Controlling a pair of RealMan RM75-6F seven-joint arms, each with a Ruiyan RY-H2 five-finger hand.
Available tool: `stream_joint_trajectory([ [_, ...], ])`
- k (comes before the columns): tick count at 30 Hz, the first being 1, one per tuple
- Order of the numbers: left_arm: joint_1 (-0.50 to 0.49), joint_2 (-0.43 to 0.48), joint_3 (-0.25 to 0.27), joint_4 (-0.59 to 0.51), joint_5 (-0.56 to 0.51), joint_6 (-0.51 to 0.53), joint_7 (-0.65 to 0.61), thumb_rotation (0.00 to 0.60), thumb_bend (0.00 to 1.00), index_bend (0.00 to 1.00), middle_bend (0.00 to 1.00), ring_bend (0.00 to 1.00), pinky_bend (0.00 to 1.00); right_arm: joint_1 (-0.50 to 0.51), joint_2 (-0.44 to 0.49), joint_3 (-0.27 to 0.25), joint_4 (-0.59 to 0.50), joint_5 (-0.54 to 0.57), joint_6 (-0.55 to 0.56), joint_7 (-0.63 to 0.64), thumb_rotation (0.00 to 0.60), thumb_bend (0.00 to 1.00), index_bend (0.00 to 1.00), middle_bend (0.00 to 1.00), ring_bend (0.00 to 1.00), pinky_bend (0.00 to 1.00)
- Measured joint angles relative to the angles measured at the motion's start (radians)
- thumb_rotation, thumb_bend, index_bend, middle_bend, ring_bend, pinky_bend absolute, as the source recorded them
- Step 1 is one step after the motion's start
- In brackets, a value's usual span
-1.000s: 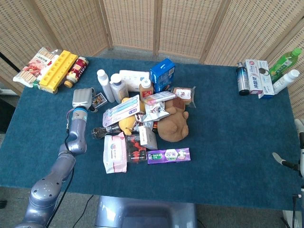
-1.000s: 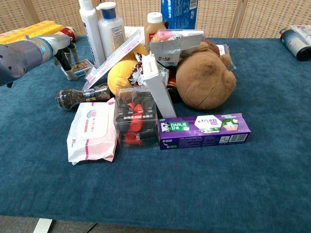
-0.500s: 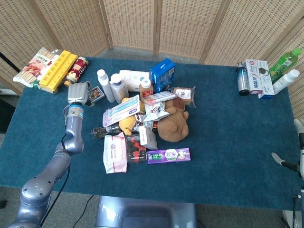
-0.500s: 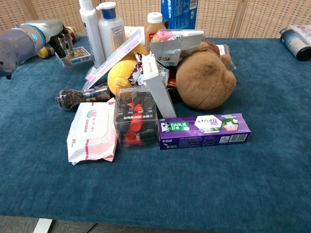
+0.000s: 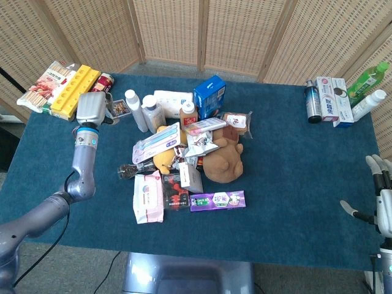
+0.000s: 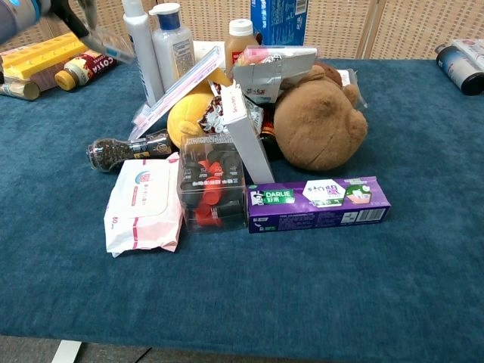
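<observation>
Just left of the tall white bottle, a small card box hangs off the desk, pinched in the left hand, w/ the yellow tray and a brown jar close by on the far side. Right of that bottle, well apart at the desk's near edge, the right hand holds nothing, fingers spread.
</observation>
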State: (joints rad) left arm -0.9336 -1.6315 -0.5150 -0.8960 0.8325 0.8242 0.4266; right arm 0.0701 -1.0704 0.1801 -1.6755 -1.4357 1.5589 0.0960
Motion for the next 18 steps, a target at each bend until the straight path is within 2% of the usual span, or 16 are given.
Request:
stream_joint_trajectory([
  [4, 0.055, 0.15, -0.016, -0.275, -0.045, 0.098, 0.075, 0.6, 0.04, 0.64, 0.88, 0.93, 1.0, -0.006, 0.007, -0.009, -0.019, -0.029, 0.017, 0.003, 0.6, 0.0, 0.0, 0.0, 0.0, 0.0],
  [10, 0.137, 0.394, -0.046, -0.592, -0.118, 0.238, 0.158, 0.6, 0.04, 0.64, 0.88, 0.93, 1.0, -0.013, 0.015, -0.02, -0.043, -0.062, 0.038, 0.005, 0.6, 0.0, 0.0, 0.0, 0.0, 0.0],
  [13, 0.171, 0.483, -0.055, -0.679, -0.154, 0.288, 0.176, 0.6, 0.04, 0.64, 0.88, 0.93, 1.0, -0.015, 0.017, -0.024, -0.051, -0.07, 0.044, 0.003, 0.6, 0.0, 0.0, 0.0, 0.0, 0.0],
  [18, 0.192, 0.542, -0.054, -0.729, -0.187, 0.318, 0.172, 0.6, 0.03, 0.65, 0.89, 0.93, 1.0, -0.015, 0.017, -0.026, -0.055, -0.075, 0.045, 0.0, 0.6, 0.0, 0.0, 0.0, 0.0, 0.0],
])
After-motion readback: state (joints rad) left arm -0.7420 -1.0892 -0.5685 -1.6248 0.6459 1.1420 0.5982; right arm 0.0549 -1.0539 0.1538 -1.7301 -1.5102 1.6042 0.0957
